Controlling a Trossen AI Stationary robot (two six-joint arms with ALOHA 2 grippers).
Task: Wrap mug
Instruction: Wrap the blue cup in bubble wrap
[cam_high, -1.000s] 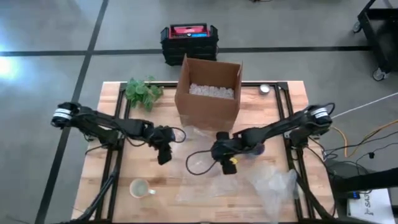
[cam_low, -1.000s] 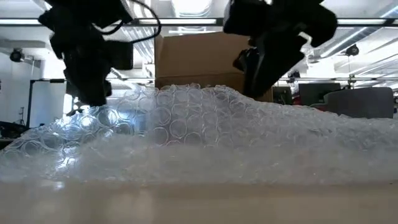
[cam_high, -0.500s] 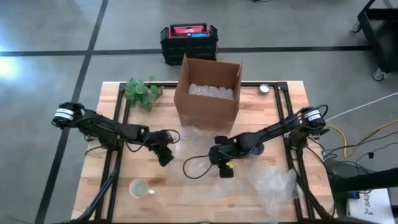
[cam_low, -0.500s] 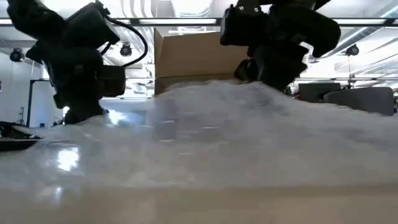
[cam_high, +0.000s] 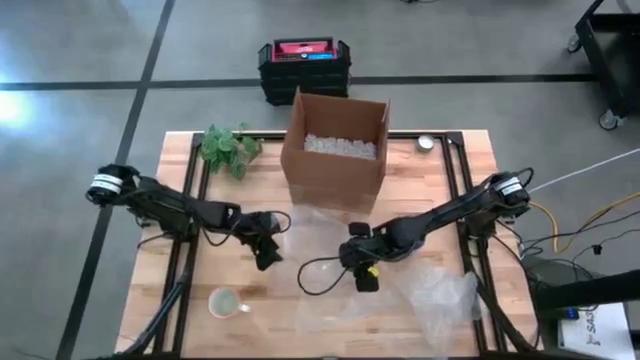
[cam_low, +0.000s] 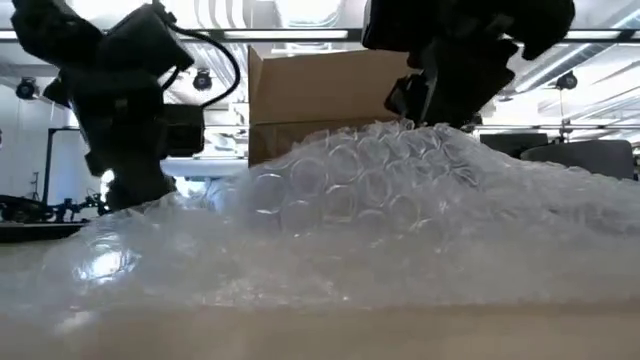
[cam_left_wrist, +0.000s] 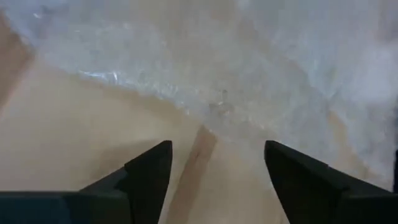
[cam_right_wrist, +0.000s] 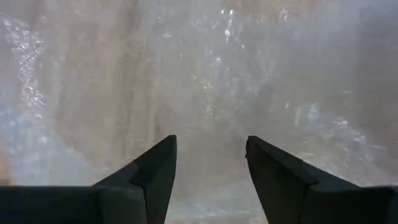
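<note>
A pale mug (cam_high: 225, 302) stands upright near the wooden tabletop's (cam_high: 170, 165) front-left, apart from the clear bubble wrap (cam_high: 325, 280). Left hand (cam_high: 266, 254) and right hand (cam_high: 365, 278) hover over the wrap, fingers spread, empty. Behind: plant (cam_high: 228, 148), cardboard box (cam_high: 335, 150).

Your table (cam_high: 180, 290) is pale wood with plank lines and a black frame. The wrap (cam_low: 380, 190) is clear, patterned in round bubbles that catch white glints. The box (cam_high: 335, 165) is plain brown card, with white fill (cam_high: 340, 147) inside. You see a pale greenish-white mug (cam_high: 225, 302), a green plant (cam_high: 228, 148), and a black crate (cam_high: 303, 72) with a red and blue lid. Both arms are black; the floor is grey.
</note>
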